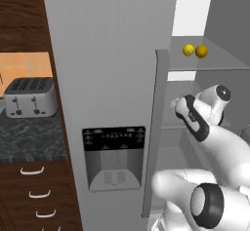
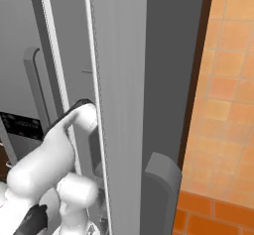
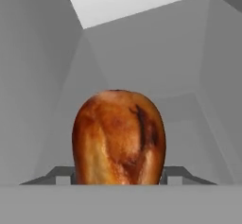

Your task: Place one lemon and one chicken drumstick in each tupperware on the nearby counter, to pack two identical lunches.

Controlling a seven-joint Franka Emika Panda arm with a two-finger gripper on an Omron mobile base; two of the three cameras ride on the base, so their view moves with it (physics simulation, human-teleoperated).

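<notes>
The arm reached past the tall grey fridge door into the open fridge, its white links smooth and rounded, its joints capped in black. In the hand view a drumstick sat right at the gripper: a fat, egg-shaped lump of browned, glossy skin with a dark scorched streak down one side. The two dark finger tips showed low on either side of it, close against its flanks, so the jaws were spread about as wide as the meat; I thought they had hold of it, but the contact itself was hidden and I could not tell for sure. Behind it rose plain matt grey fridge walls and a bright white panel above. On a pale upper shelf, well above the wrist, lay a yellow lemon touching, or just beside, a round orange. To the left, a boxy brushed-metal toaster stood on the dark speckled stone counter, over brown wooden drawers with curved white handles.
</notes>
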